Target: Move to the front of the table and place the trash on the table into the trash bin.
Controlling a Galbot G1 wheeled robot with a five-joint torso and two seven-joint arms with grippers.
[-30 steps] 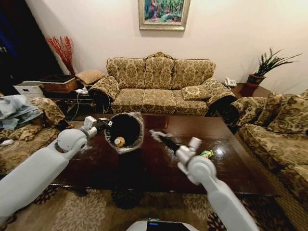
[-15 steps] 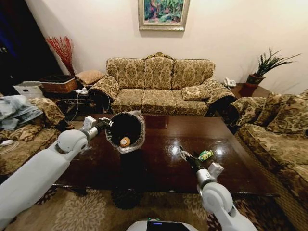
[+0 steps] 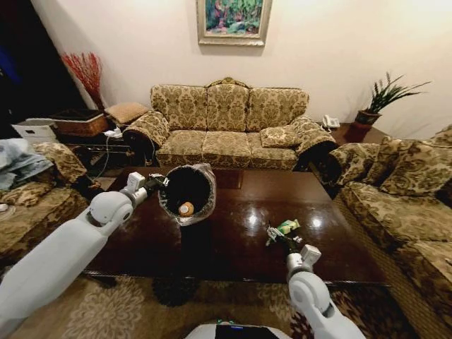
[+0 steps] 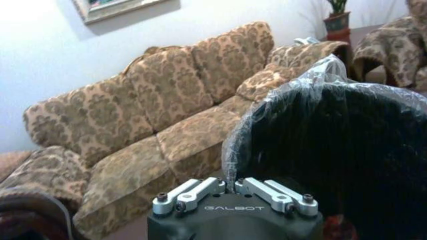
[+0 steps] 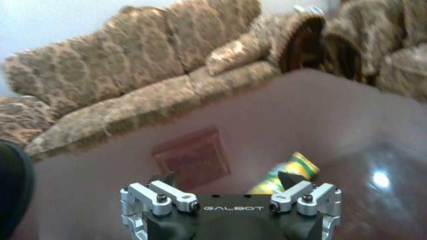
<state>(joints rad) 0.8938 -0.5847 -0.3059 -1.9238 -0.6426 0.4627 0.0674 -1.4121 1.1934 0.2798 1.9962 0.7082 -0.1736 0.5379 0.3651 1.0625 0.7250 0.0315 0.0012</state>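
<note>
Right pincer [image 3: 275, 236] hovered low over the table [image 3: 233, 244], fingers spread wide with nothing between them. In the right wrist view the green wrapper [image 5: 283, 175] lay just ahead of the open fingers [image 5: 162, 179], nearer one fingertip than the other; contact could not be confirmed. Wrapper was green with yellow bands (print too blurred to read).

Left pincer [image 3: 159, 181] was clamped on the rim of the trash bin [image 3: 185, 192], holding the bin tilted above the table with its mouth turned toward the head camera. In the left wrist view the fingers [image 4: 193, 190] were pinched narrow on the liner's edge. Bin was round and black, lined with a crinkly clear plastic bag that ruffled over the rim. One round orange-brown item [image 3: 186, 209] rested inside against the lower wall.

Table top was dark brown, glossy, throwing bright reflections, with a square inlay [image 5: 192, 156] near its far edge. A patterned gold sofa [image 3: 229, 127] stood beyond the table.
</note>
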